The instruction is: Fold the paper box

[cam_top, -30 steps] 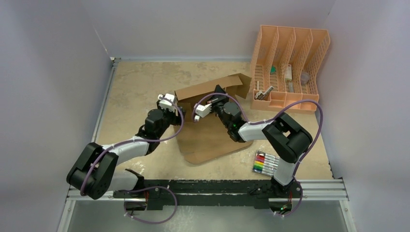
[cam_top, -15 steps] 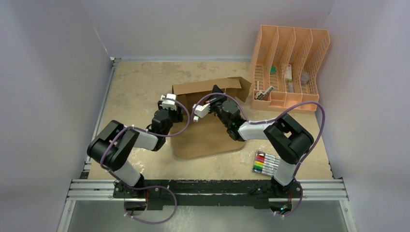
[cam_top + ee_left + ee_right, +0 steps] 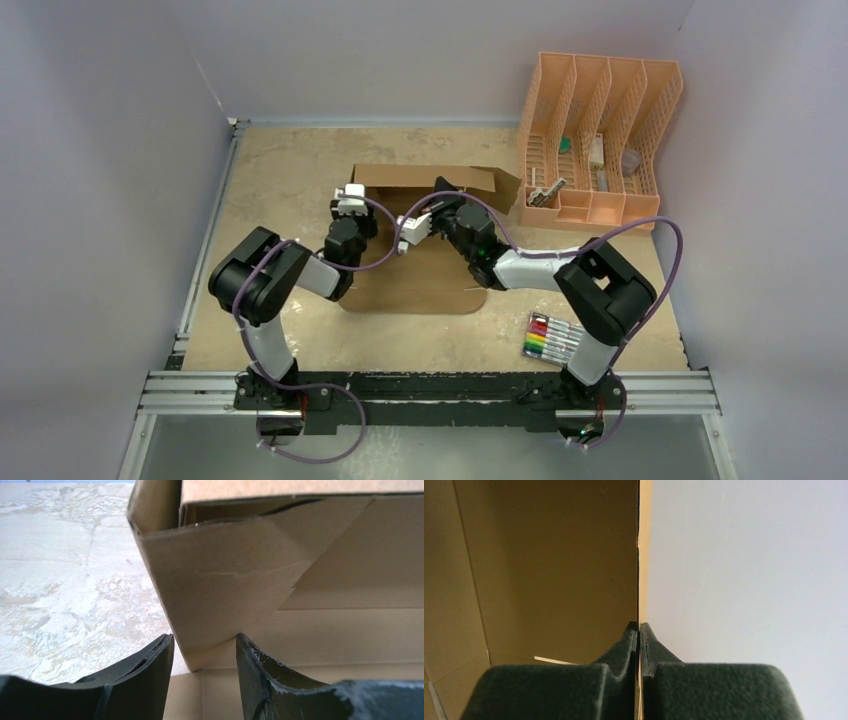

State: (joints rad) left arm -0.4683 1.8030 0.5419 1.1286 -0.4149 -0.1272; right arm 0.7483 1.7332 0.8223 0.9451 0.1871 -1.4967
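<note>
1. Plain brown corrugated paper box, partly folded, not yet closed.
2. Lying mid-table, base panel flat on the surface.
3. Far wall raised upright along the rear edge, with the right-end flap angled outward.
4. Left side flap standing, leaning inward, cracked across its face.

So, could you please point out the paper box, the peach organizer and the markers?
paper box (image 3: 420,285): top view, flat near panel.
peach organizer (image 3: 540,110): top view, left side wall.
markers (image 3: 550,338): top view, middle of set.
</note>
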